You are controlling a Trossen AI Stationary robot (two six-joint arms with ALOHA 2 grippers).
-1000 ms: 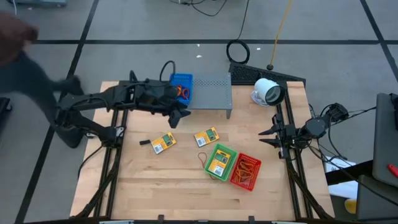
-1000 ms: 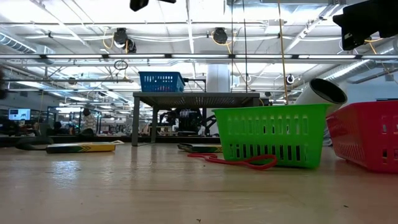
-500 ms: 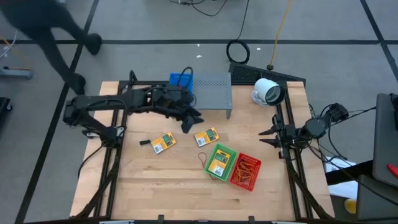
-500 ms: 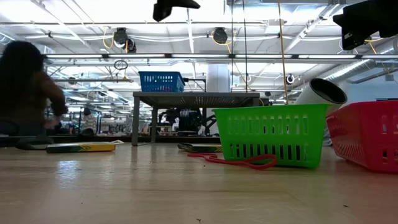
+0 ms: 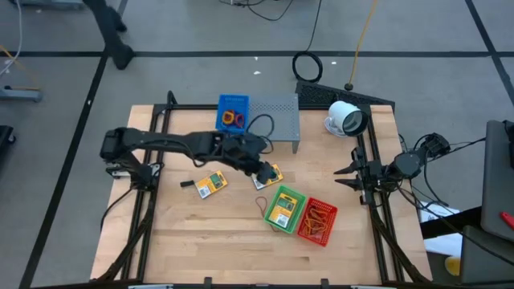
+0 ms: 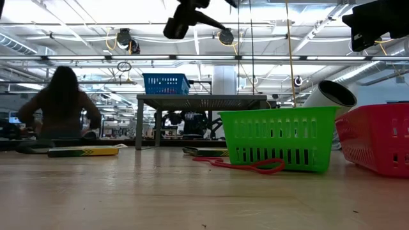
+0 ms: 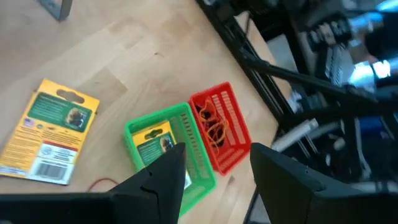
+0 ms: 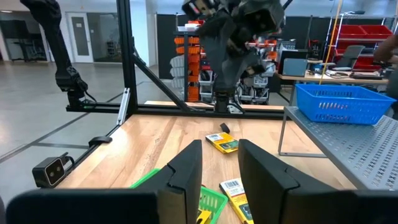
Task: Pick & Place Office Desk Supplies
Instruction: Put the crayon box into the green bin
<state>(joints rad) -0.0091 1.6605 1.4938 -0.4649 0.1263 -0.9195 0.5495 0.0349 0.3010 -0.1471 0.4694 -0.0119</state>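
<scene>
While one yellow packet (image 5: 281,210) is already lodged in the green basket (image 5: 294,197) and rubber bands in the red basket (image 5: 320,221), two packets (image 5: 211,184) are left on the bench (image 5: 225,233), the left pincer (image 5: 268,171) spread empty above one.

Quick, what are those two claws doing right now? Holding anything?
Left gripper: open, holding nothing, above the yellow packet.
Right gripper: open, empty, waiting at the table's right edge.

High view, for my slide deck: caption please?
Left gripper, open, above a yellow packet; right gripper waits open at table edge.
</scene>
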